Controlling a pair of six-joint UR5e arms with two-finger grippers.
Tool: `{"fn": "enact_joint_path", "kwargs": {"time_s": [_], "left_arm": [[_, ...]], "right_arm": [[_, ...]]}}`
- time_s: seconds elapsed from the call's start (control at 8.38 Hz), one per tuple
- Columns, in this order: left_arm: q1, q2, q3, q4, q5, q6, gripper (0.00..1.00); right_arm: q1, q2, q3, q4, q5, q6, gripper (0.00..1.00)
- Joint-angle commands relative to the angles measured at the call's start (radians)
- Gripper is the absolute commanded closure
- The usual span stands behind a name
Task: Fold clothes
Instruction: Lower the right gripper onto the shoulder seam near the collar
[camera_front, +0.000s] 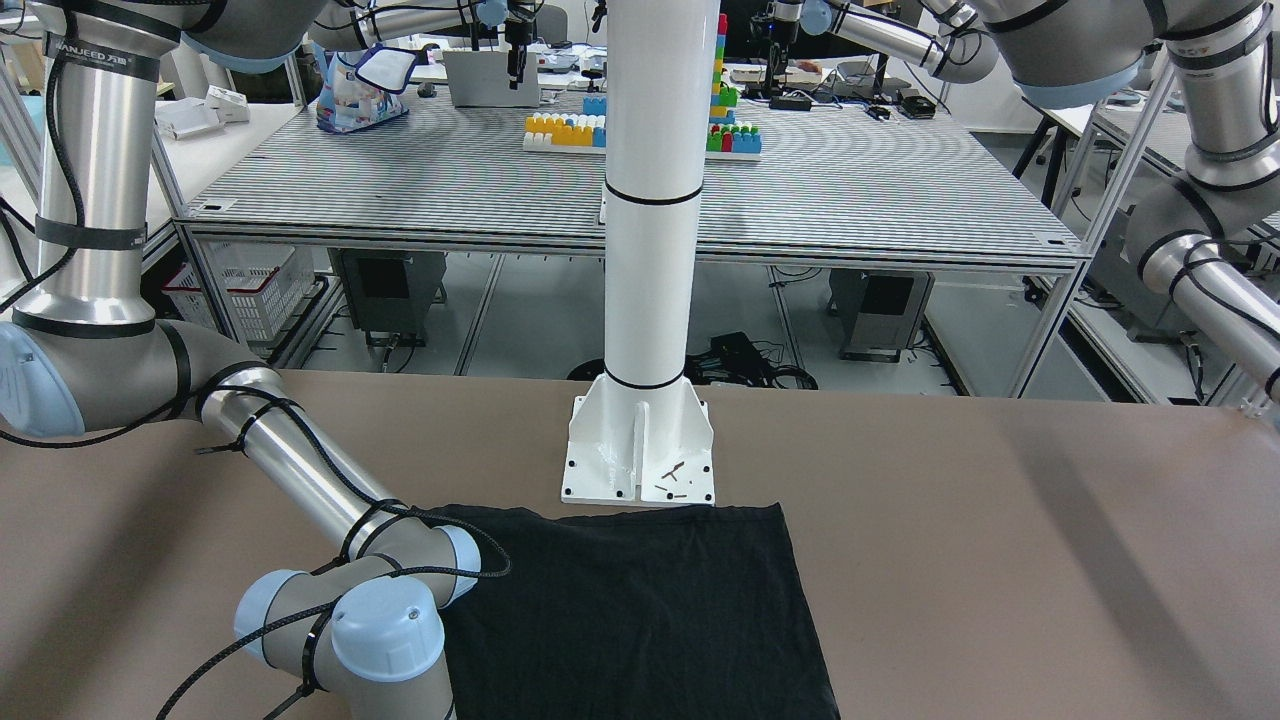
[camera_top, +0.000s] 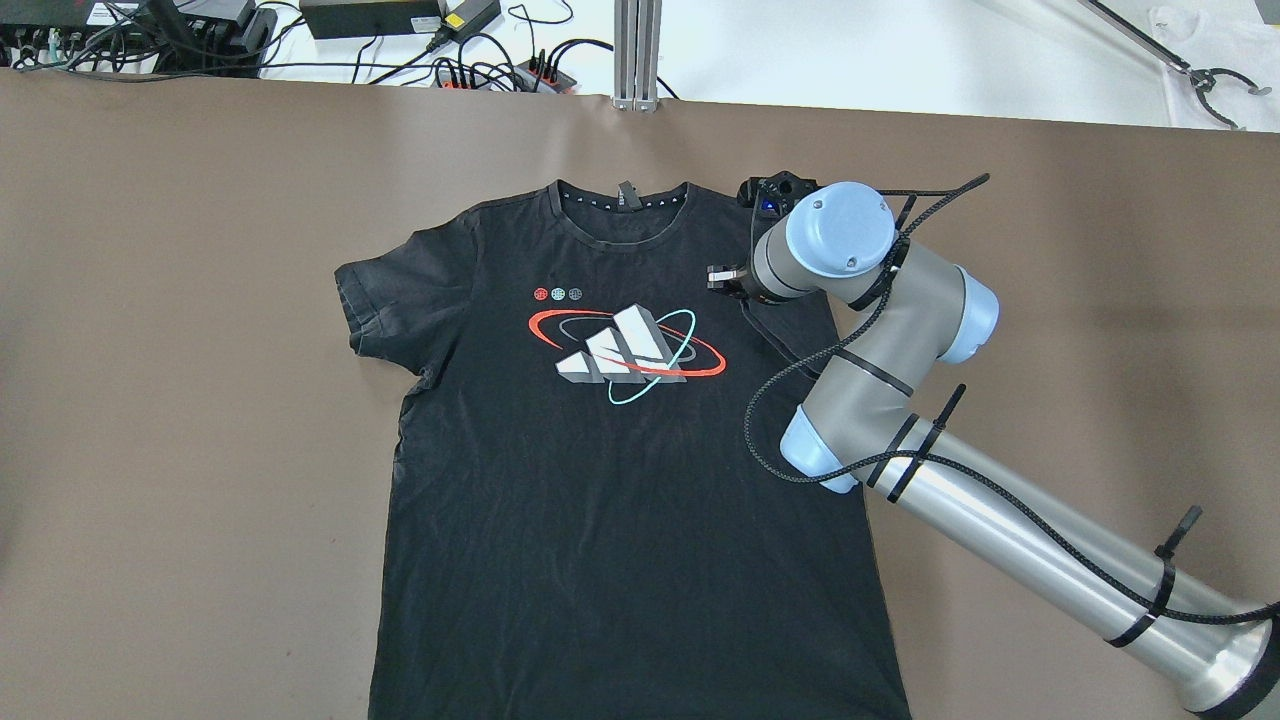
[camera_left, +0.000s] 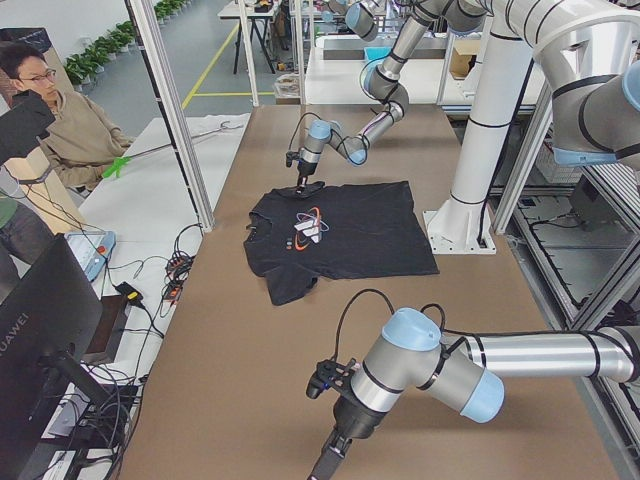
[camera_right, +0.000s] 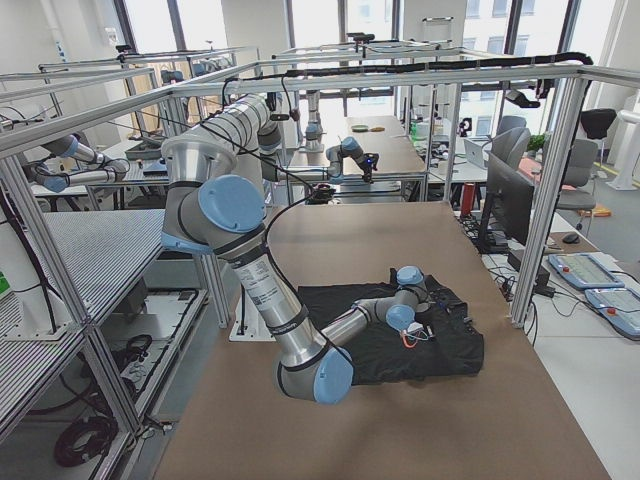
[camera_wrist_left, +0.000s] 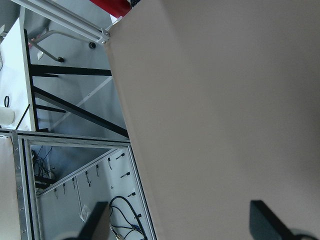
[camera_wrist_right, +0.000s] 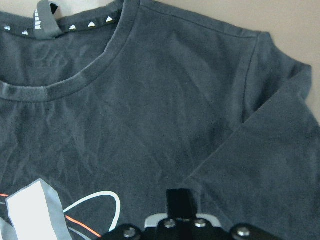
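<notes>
black t-shirt (camera_top: 600, 520) flat on table (camera_top: 150, 400), right arm (camera_top: 875, 385) above shoulder

We are logging a black T-shirt (camera_top: 600, 520) carrying a chest print (camera_top: 622, 345): white-grey bars, crossing red and teal rings, three small dots above. We are seeing a plain brown table (camera_top: 180, 450) and a white pillar (camera_front: 650, 280).

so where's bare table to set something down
Bare: brown tabletop left of the black printed t-shirt, and the far corner past the grey right arm. Crowded: the shoulder under that arm, the white pillar base at the hem.
</notes>
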Motion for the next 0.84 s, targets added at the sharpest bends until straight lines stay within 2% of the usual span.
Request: {"fn": "enact_joint_path", "kwargs": {"time_s": [0.0,0.12,0.24,0.48,0.6,0.72], "left_arm": [[0.030,-0.107,0.084,0.005,-0.101,-0.019,0.00],[0.067,-0.179,0.133,0.003,-0.160,-0.068,0.00],[0.146,-0.242,0.152,0.000,-0.205,-0.184,0.00],[0.299,-0.337,0.158,-0.001,-0.210,-0.437,0.00],[0.379,-0.397,0.173,0.000,-0.210,-0.557,0.00],[0.448,-0.458,0.233,-0.003,-0.210,-0.631,0.00]], "right_arm": [[-0.006,0.002,-0.009,0.000,-0.010,0.000,1.00],[-0.008,0.001,-0.017,0.000,-0.025,0.000,0.32],[-0.014,0.002,-0.020,0.000,-0.042,0.002,0.06],[-0.015,-0.007,0.009,0.000,-0.042,0.003,0.05],[-0.015,-0.037,0.058,0.000,-0.041,0.020,0.05],[-0.015,-0.059,0.098,-0.001,-0.038,0.028,0.05]]}}
